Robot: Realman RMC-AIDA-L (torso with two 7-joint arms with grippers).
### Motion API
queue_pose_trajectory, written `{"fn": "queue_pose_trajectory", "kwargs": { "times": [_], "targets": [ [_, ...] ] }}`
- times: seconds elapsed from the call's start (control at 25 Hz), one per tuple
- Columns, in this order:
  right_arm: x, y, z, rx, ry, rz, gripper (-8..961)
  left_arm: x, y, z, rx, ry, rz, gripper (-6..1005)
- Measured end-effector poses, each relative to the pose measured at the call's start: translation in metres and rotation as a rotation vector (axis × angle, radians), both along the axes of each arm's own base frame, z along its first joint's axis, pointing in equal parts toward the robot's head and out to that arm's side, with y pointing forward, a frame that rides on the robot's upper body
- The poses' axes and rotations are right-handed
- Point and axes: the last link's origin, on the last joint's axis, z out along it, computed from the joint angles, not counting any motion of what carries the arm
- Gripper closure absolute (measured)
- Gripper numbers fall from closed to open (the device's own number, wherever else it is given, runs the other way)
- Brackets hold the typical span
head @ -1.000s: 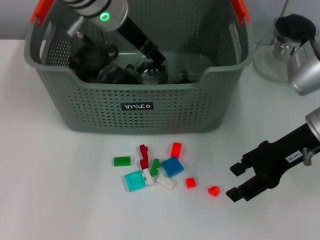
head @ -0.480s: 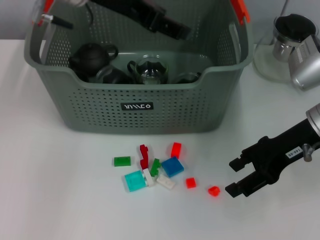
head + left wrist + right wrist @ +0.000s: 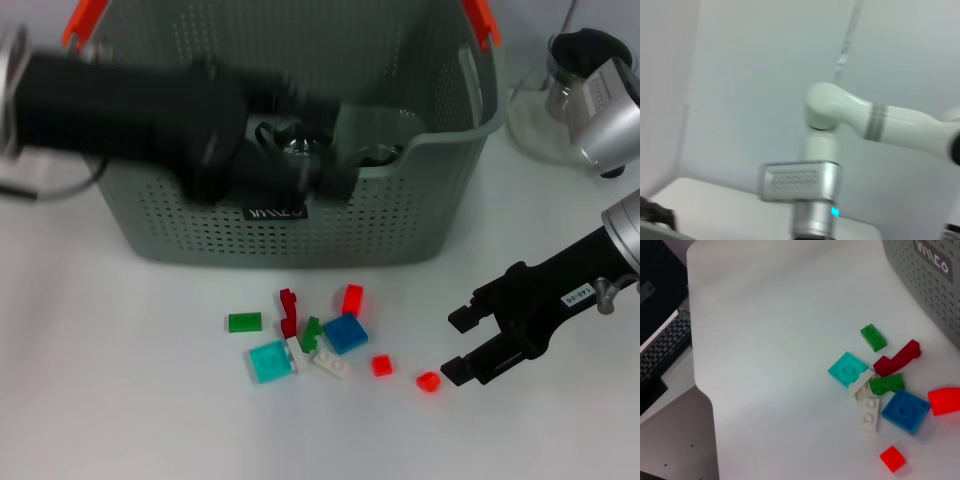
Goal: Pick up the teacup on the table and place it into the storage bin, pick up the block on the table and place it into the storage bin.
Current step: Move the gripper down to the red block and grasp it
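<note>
The grey-green storage bin [image 3: 400, 215] stands at the back of the table, its wall also showing in the right wrist view [image 3: 925, 285]. A glass teacup [image 3: 375, 155] sits inside it. My left arm [image 3: 140, 115] is a dark blur sweeping across the bin's front, with its gripper [image 3: 325, 178] near the label. Several blocks lie in front of the bin: blue [image 3: 345, 333], cyan [image 3: 270, 361], green [image 3: 244, 322], and a small red block [image 3: 428, 381]. My right gripper [image 3: 455, 347] is open, low over the table, just right of that small red block.
A glass teapot with a black lid [image 3: 580, 70] stands at the back right, behind my right arm. In the right wrist view the cyan block [image 3: 849, 368] and blue block [image 3: 905, 410] lie on the white table, whose edge has a keyboard [image 3: 660, 347] beyond it.
My left arm has swung out from above the bin and up across its front, blurred by motion. My right gripper has crept left toward the small red block.
</note>
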Motion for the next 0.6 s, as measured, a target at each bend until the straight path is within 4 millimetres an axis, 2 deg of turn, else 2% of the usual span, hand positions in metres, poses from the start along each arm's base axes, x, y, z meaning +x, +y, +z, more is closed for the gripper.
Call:
{"fn": "queue_pose_trajectory", "kwargs": {
  "times": [0.24,0.6],
  "targets": [
    [-0.009,0.004,-0.003,-0.003,-0.006,0.039,128,-0.040,-0.015,-0.021,-0.077,-0.054,-0.022,250],
    [-0.010,0.004,-0.011,-0.025,-0.060,0.090,128,-0.082,-0.026,-0.047,-0.046,-0.068,-0.081,252]
  ]
}}
